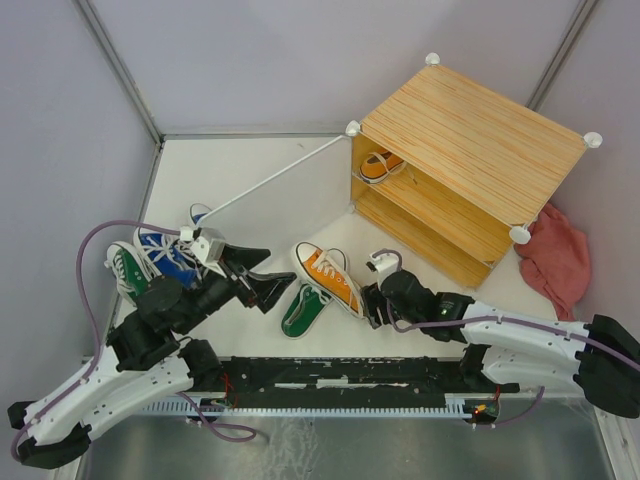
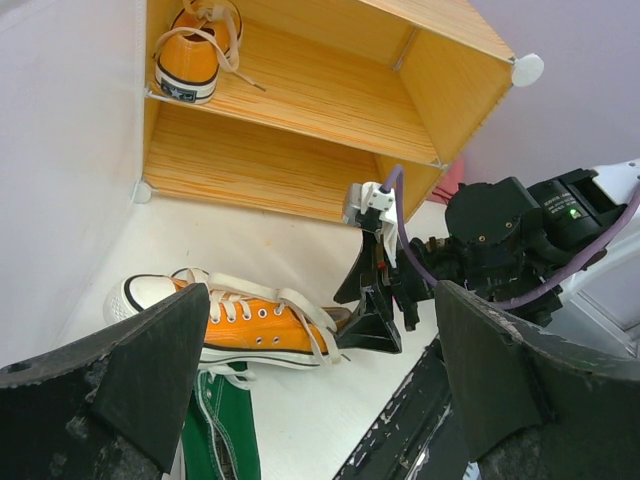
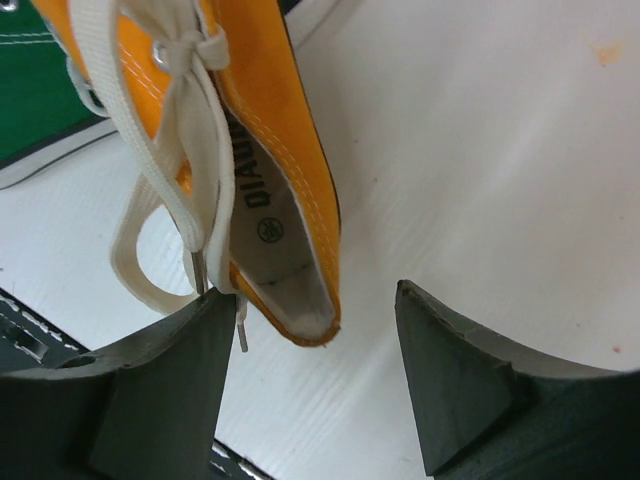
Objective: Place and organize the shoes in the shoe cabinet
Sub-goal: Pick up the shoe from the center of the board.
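Note:
The shoe cabinet (image 1: pixel 470 160) stands open at the back right with one orange sneaker (image 1: pixel 380 166) on its upper shelf. The other orange sneaker (image 1: pixel 330 277) lies on the table beside a green sneaker (image 1: pixel 305 310). My right gripper (image 1: pixel 372 305) is open at the orange sneaker's heel (image 3: pixel 270 200). The heel sits between the fingers (image 3: pixel 170 390), close to the left one and apart from the right one. My left gripper (image 1: pixel 262 280) is open and empty, just left of these two shoes. A blue sneaker (image 1: pixel 170 255) and a second green sneaker (image 1: pixel 125 270) lie at the far left. No black shoes are in view.
The cabinet's pale door panel (image 1: pixel 270 180) stands open, reaching toward the blue sneaker. A pink cloth (image 1: pixel 555 255) lies right of the cabinet. The lower shelf (image 2: pixel 250 175) holds nothing. Grey walls close in the table at the left and back.

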